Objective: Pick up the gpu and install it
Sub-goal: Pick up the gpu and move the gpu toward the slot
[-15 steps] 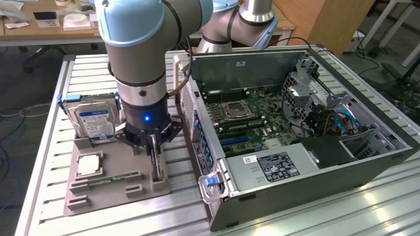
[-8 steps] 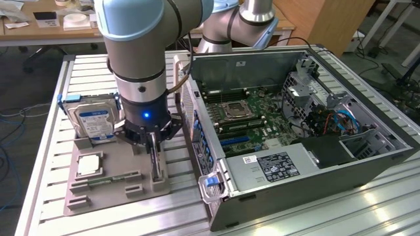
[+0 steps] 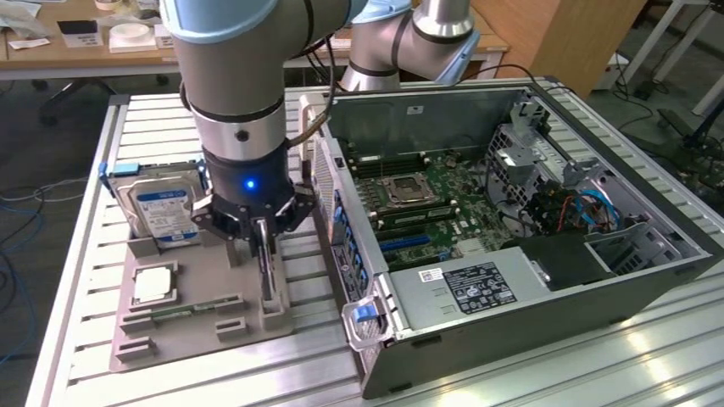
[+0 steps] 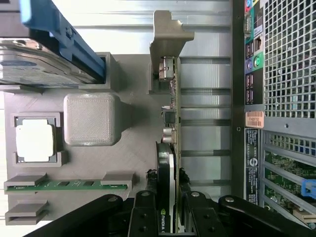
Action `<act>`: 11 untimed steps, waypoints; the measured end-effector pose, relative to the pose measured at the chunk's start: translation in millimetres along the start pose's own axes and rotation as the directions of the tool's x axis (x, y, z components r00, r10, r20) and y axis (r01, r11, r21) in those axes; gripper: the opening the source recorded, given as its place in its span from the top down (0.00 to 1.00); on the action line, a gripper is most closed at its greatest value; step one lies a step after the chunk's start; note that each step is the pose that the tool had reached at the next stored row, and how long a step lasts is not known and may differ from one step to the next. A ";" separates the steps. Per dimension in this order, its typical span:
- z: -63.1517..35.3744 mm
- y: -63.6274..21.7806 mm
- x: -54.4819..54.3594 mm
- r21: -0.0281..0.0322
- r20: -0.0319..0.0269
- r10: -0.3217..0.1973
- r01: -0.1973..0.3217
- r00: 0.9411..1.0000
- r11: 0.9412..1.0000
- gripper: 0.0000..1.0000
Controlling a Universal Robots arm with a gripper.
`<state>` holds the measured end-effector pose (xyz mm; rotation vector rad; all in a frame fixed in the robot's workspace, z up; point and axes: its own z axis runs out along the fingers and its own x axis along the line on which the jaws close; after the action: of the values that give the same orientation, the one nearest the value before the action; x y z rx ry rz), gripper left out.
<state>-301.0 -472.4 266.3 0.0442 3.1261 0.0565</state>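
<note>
The gpu [image 3: 267, 270] stands on its long edge in a slot of the grey holder [image 3: 186, 343], next to the open computer case [image 3: 662, 254]. In the wrist view the gpu [image 4: 171, 111] is a thin dark board with its pale metal bracket [image 4: 168, 37] at the far end. My gripper [image 3: 263, 231] is lowered straight over the card. Its black fingers [image 4: 144, 202] sit against both faces of the card at the fan end, so the gripper [image 4: 165, 200] is shut on it. The card still rests in the holder.
The holder also carries a silver hard drive [image 3: 158, 208] in a blue frame, a square processor [image 3: 153, 284] and a green memory stick [image 3: 186, 309]. The case lies on its side with the motherboard [image 3: 419, 203] exposed. Its perforated rear panel [image 4: 289, 54] is close beside the card.
</note>
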 end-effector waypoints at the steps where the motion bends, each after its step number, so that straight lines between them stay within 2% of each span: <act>1: -3.0 0.1 -0.1 0.000 0.000 0.000 0.000 1.000 1.000 0.73; 11: -35.7 1.3 -0.5 0.000 0.000 0.000 0.000 1.000 1.000 0.73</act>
<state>-301.0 -472.4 302.0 0.0443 3.1261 0.0566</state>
